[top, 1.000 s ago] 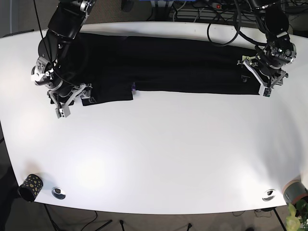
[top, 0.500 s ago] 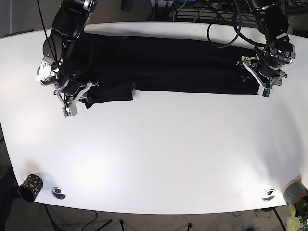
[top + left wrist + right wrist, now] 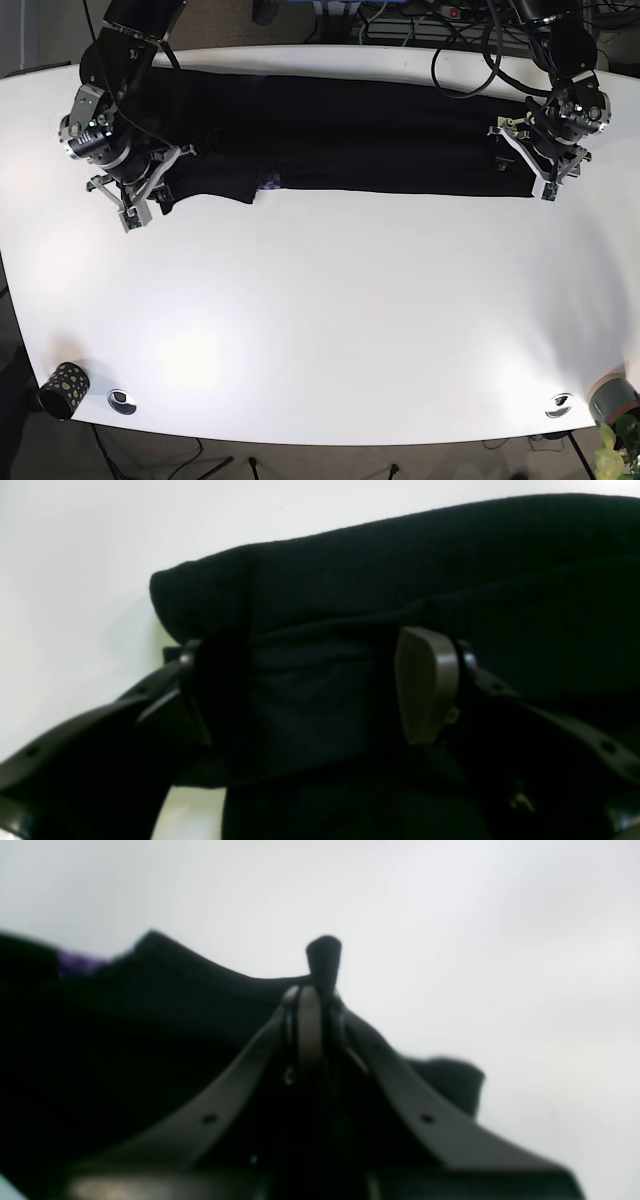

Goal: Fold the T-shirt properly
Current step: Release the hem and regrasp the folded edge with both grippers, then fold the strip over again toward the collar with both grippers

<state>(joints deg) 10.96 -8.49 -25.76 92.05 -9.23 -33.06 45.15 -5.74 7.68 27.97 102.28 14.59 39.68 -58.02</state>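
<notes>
The black T-shirt (image 3: 360, 130) lies as a long folded strip along the far side of the white table (image 3: 330, 320). My right gripper (image 3: 143, 200), on the base view's left, is shut on the shirt's left end; the right wrist view shows the fingers (image 3: 310, 1015) pressed together on black cloth (image 3: 125, 1040), with a purple label (image 3: 75, 962) nearby. My left gripper (image 3: 545, 168) sits at the shirt's right end. In the left wrist view it (image 3: 310, 680) is open, with one pad (image 3: 425, 690) showing and a fold of the shirt (image 3: 400, 565) lying between the fingers.
A patterned cup (image 3: 63, 388) and a metal disc (image 3: 122, 401) sit at the front left corner. Another disc (image 3: 558, 405) and a grey pot with a plant (image 3: 612, 400) are at the front right. Cables (image 3: 460, 50) hang behind the table.
My right gripper has moved toward the far side and slightly left, pulling the shirt's lower left flap up with it. My left gripper has barely moved.
</notes>
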